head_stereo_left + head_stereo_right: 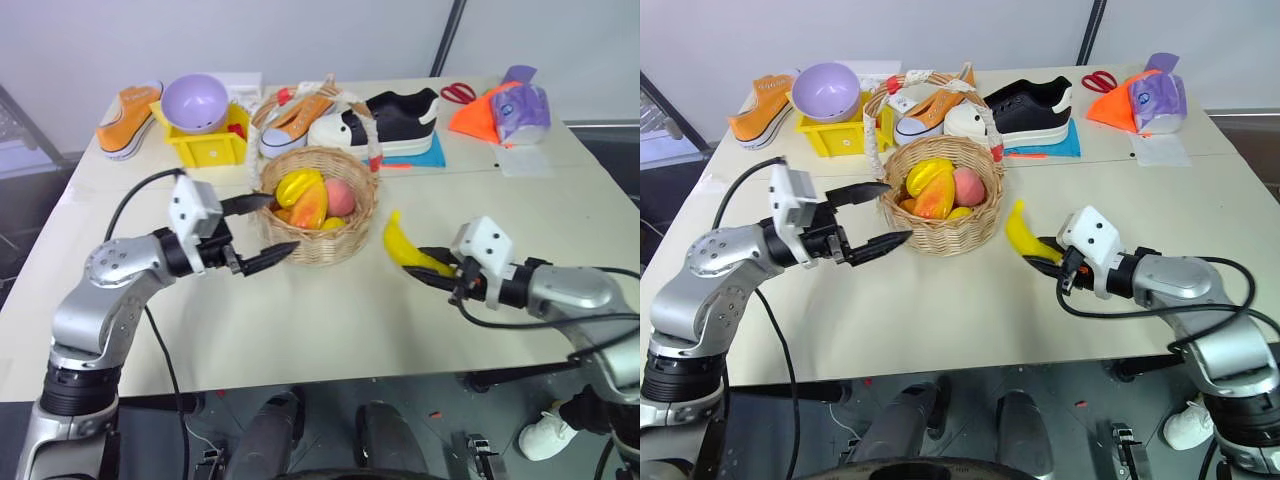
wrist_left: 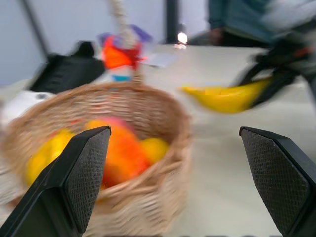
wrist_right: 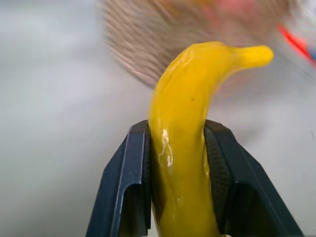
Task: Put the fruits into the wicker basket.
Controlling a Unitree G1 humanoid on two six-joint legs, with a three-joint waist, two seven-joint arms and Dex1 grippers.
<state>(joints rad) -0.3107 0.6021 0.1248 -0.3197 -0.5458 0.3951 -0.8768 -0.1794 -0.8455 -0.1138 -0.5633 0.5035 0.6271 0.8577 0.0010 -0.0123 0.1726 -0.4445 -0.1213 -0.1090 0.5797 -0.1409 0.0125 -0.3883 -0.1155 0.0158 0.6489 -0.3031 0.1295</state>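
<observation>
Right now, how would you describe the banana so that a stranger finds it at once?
Find the wicker basket in the middle of the table. Just beside it, on the robot's right, the right tool grips the banana. It is the one long, curved yellow fruit, and it is outside the basket.

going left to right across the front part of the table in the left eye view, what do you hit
left gripper, open → wicker basket with fruit in it → banana → right gripper, shut on the banana
</observation>
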